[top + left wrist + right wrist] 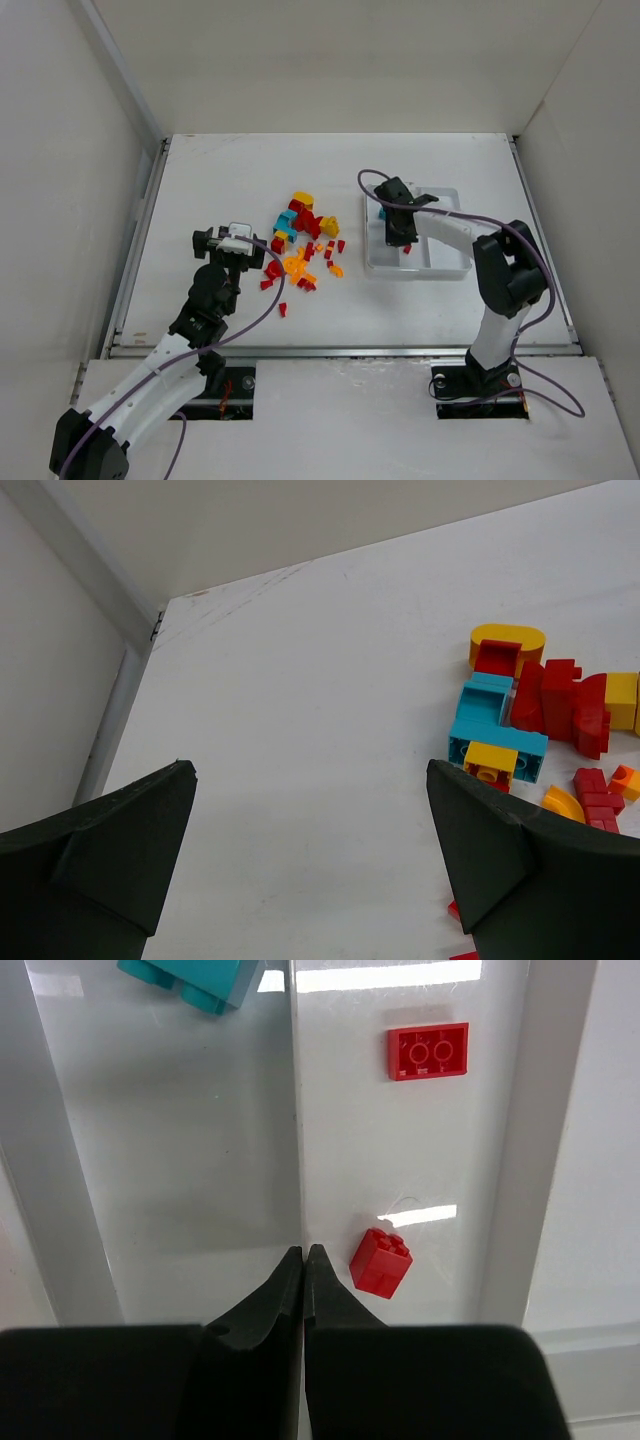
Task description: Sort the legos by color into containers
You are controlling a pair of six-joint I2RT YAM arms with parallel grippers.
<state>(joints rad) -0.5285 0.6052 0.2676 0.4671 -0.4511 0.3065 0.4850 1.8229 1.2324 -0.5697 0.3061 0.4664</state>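
The right claw (303, 1252) is clenched on nothing, above the tray (450, 262). One compartment holds a red brick (380, 1262) and a second red brick (428, 1051), and the next holds a teal brick (190, 980). The pile (300, 245) lies left of the tray, nearer the left claw (308, 770), which is released.

Left pincer (308, 775) stood wide open, empty, above the white surface (300, 660); red, orange-yellow and teal legos (545, 695) lay clustered at right, near one finger.
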